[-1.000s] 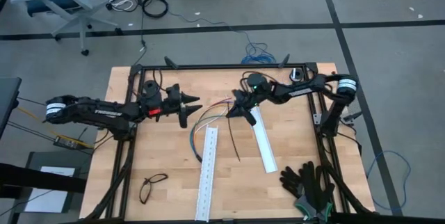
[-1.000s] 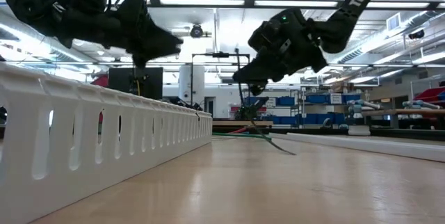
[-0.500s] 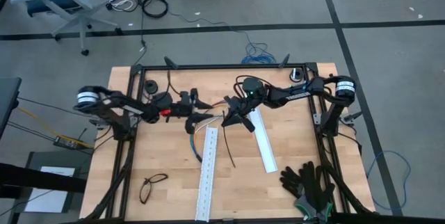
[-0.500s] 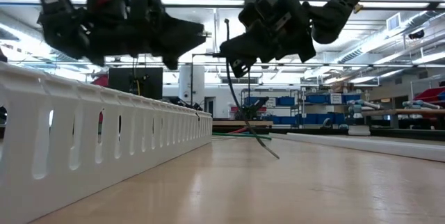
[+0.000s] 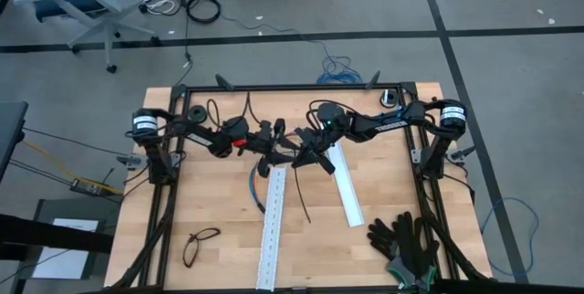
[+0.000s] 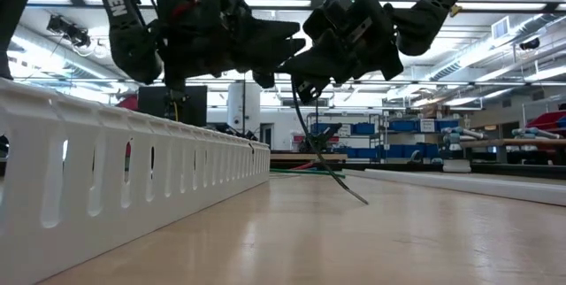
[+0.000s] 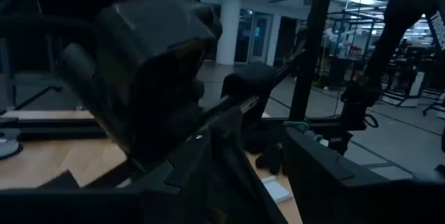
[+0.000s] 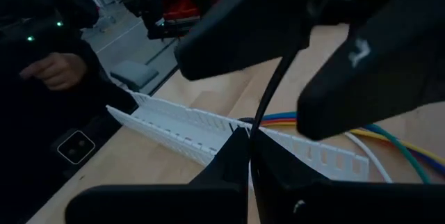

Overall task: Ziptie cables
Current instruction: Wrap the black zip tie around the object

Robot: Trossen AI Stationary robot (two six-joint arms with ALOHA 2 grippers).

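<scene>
A black zip tie (image 5: 305,194) is held in my right gripper (image 5: 303,155), which is shut on it above the table's middle. My left gripper (image 5: 281,146) has come level from the left and is open. Its two fingers (image 8: 243,22) stand on either side of the tie's upper part (image 8: 274,85). The cables (image 5: 256,187), a curved bundle of blue, green, orange, yellow and white wires (image 8: 389,137), lie on the table below both grippers, beside the far end of a white rail (image 5: 273,230). My right gripper pinches the zip tie between its two fingers at a point along the strip (image 8: 252,132). The tie's upper part rises past the fingertips. Its tail (image 6: 340,179) hangs slanting down, and its tip (image 6: 365,202) reaches the table top. My left gripper: I cannot tell whether its fingers touch the tie.
A second white rail (image 5: 347,184) lies to the right of the tie. Black gloves (image 5: 406,239) lie at the near right corner and a pair of glasses (image 5: 201,244) at the near left. A black frame (image 5: 301,87) edges the table.
My left gripper has moved toward the table's right, up to my right gripper, and has tipped from slanting down to level. My right gripper has shifted a little toward the left with the zip tie, whose tail has swung.
</scene>
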